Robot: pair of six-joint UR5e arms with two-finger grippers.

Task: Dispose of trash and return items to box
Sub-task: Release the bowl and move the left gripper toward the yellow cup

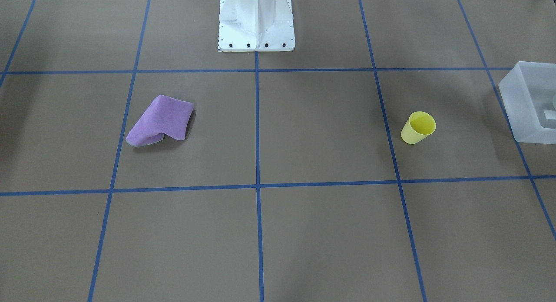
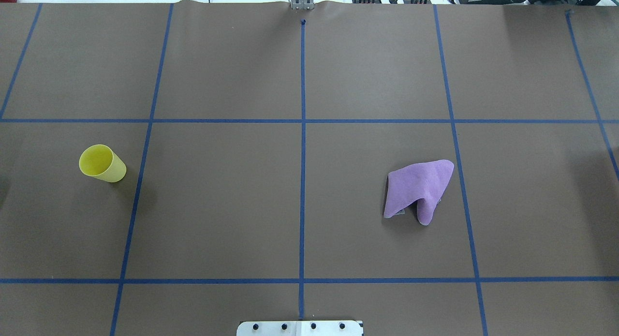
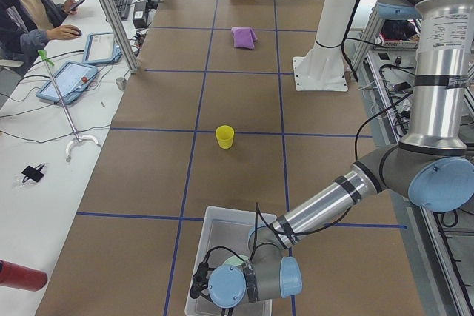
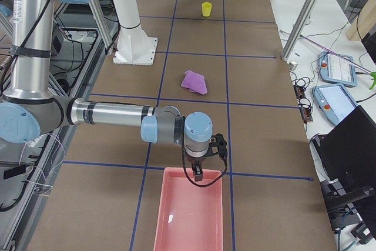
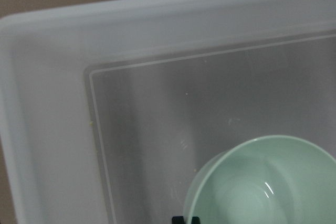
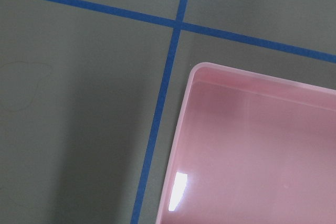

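The yellow cup (image 1: 418,127) stands upright on the brown table, also in the overhead view (image 2: 101,163). The translucent white box (image 1: 527,103) is at the table's end on my left side. The mint-green bowl (image 5: 262,184) sits inside the box (image 5: 47,129). My left gripper (image 5: 185,220) is down in the box at the bowl's rim; only a dark sliver of it shows, but it is closed. My right gripper (image 4: 198,173) hangs over the near end of a pink tray (image 4: 191,216); I cannot tell its state.
A crumpled purple cloth (image 2: 418,191) lies on my right half of the table, also in the front-facing view (image 1: 160,121). The white bolted pedestal (image 1: 256,21) stands at the robot's base. Blue tape lines grid the table. An operator (image 3: 29,5) sits at a side desk.
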